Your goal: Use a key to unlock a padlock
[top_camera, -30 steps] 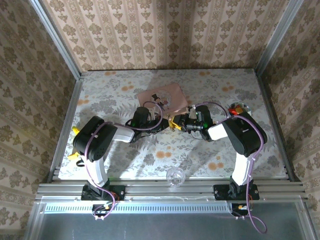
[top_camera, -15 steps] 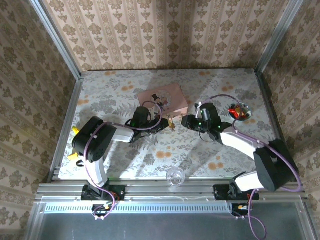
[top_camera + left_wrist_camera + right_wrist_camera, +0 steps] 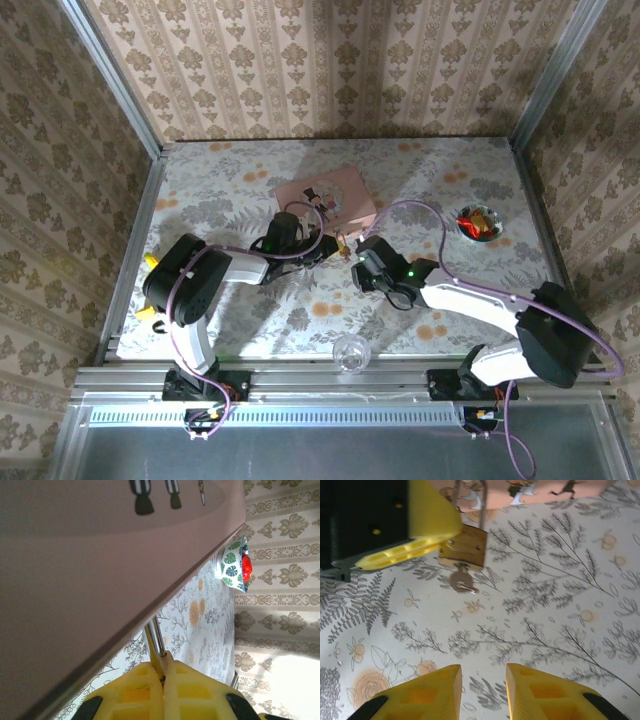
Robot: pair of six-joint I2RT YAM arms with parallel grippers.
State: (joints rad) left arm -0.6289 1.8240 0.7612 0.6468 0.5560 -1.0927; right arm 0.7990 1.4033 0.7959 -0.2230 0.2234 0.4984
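Observation:
The small brass padlock [image 3: 465, 547] hangs just off the table beside the pink box, and its body is pinched in my left gripper [image 3: 164, 667], which is shut on it. A silver key [image 3: 461, 581] sticks out of the padlock's underside. In the top view the padlock [image 3: 344, 241] sits at the tip of the left gripper [image 3: 330, 243]. My right gripper [image 3: 483, 690] is open with nothing between its yellow fingers. It is a short way in front of the key, and in the top view the right gripper [image 3: 365, 262] is just right of the padlock.
The pink picture-lidded box [image 3: 325, 193] lies right behind the padlock. A leaf-patterned bowl [image 3: 478, 222] with red things stands at the right. A clear glass cup [image 3: 350, 352] rests near the front rail. Floral tablecloth lies bare under the right gripper.
The right arm has swung round, and its gripper has come away from the key toward the front, with the jaws a little narrower. The left arm has kept still with the padlock.

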